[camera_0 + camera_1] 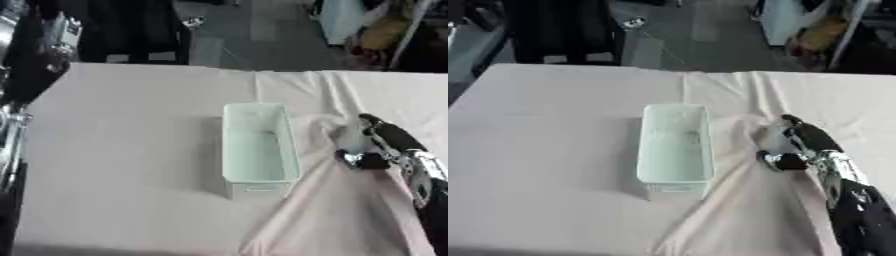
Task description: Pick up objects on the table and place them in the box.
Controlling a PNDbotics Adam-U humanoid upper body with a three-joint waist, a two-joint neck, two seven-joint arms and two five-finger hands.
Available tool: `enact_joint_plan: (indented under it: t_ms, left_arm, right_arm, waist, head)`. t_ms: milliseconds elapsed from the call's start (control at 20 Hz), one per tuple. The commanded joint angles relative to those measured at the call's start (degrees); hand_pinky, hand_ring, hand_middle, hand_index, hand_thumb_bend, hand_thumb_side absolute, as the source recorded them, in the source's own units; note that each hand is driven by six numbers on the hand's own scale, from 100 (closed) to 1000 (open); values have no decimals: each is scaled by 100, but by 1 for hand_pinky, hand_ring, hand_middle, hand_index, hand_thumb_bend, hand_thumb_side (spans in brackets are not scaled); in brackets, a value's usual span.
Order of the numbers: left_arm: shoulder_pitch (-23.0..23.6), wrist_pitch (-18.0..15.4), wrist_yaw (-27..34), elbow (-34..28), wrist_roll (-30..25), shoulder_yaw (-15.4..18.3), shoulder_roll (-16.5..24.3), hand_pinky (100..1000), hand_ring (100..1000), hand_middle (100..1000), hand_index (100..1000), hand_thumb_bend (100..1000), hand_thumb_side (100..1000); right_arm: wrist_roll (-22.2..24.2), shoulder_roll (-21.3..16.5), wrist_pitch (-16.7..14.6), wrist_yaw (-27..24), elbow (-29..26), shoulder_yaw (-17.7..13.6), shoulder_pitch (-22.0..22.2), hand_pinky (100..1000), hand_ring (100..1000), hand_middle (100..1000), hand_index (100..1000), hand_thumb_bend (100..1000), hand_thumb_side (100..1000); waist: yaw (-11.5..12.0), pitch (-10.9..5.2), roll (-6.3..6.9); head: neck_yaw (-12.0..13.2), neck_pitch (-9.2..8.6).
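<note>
Box (258, 145) sits mid-table, long side running away from the camera; interior looks empty apart from a faint dark mark on the floor that I can't identify, so judging by that nothing has been placed yet. Right hand (798, 142) is just right of the box, low over the bunched tablecloth (737, 210), with a pale, whitish thing (773, 136) at its fingers, box-side. Can't tell whether that's an object or a fold of cloth, nor whether the fingers are curled round it or merely beside it. No other loose objects show near the box. Left hand isn't visible; only dark arm hardware (10, 150) at the frame edge left of the box.
</note>
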Motion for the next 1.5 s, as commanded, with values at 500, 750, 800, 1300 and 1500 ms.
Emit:
enact_joint_plan:
  t_ms: [500, 750, 800, 1300, 1500]
  left_arm:
    - [-70, 17, -6, -83, 1, 22, 129, 475, 599, 733, 731, 100, 754]
    - [-73, 12, 1, -83, -4, 18, 123, 475, 600, 733, 731, 100, 754]
    - [-75, 10, 4, -83, -6, 16, 121, 475, 600, 733, 731, 100, 754]
    - [-95, -4, 33, -83, -48, -20, 93, 475, 600, 734, 731, 100, 753]
    - [-110, -12, 45, -83, -64, -34, 75, 476, 601, 734, 731, 100, 753]
  right_arm:
    - [763, -362, 345, -2343, -3220, -272, -287, 100, 100, 100, 172, 100, 100]
    - [990, -262, 476, -2421, -3621, -165, -380, 100, 100, 100, 172, 100, 100]
    - [1026, -235, 454, -2431, -3653, -111, -412, 100, 100, 100, 172, 100, 100]
    - [1544, 365, -226, -2607, -3448, 801, -903, 100, 100, 100, 172, 100, 100]
    - [1712, 748, -564, -2583, -3050, 1138, -1041, 100, 100, 100, 176, 100, 100]
  waist:
    - [-24, -90, -3]
    - [-7, -91, -3]
    - [1, -93, -3]
    - [56, -108, -3]
    - [59, -100, -6]
  head:
    - [107, -17]
    - [112, -31]
    - [108, -34]
    - [1, -62]
    - [-54, -70]
